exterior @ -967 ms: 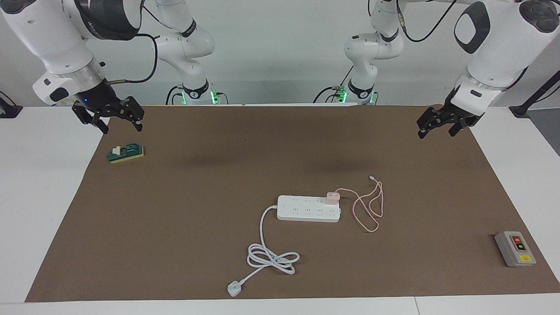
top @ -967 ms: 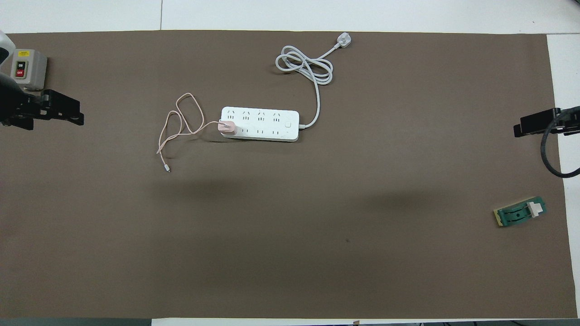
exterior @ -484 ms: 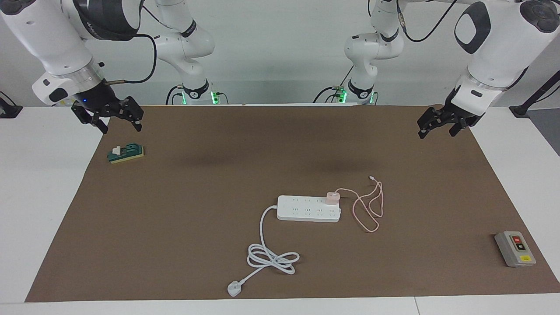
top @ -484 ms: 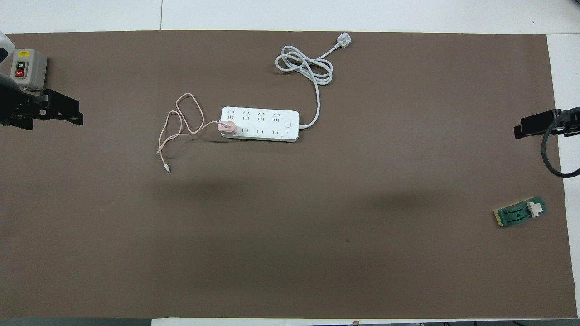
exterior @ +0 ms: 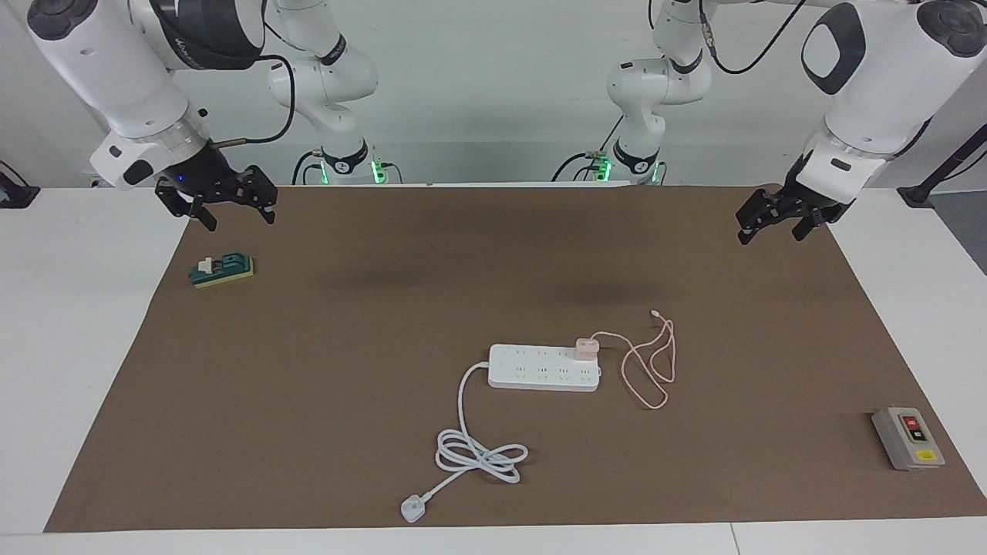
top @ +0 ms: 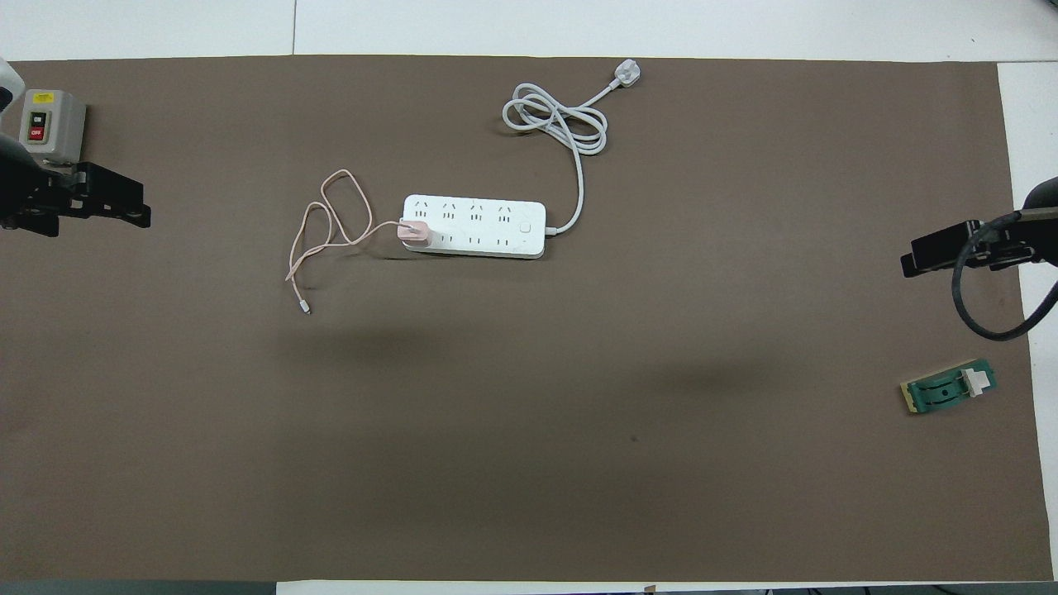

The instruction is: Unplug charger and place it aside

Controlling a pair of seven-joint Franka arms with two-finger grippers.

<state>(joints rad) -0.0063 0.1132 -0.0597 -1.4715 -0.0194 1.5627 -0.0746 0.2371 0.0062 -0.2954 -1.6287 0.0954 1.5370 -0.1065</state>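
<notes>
Nearest the robots, both arms hang in the air with nothing held: the right end effector [exterior: 229, 205] has its fingers spread wide over the brown mat's [exterior: 347, 324] edge above a small green switch block [exterior: 222, 270], and the left end effector [exterior: 773, 222], fingers parted, is over the mat's corner at the left arm's end of the worktop [exterior: 69, 339]. Farther out, mid-mat, the pink charger [exterior: 585, 348] sits plugged into the white power strip [exterior: 544, 368] at its end toward the left arm, its thin pink cable [exterior: 652, 362] looped just beside. Farthest lie the strip's coiled white cord [exterior: 478, 453] and a grey button box [exterior: 907, 438].
</notes>
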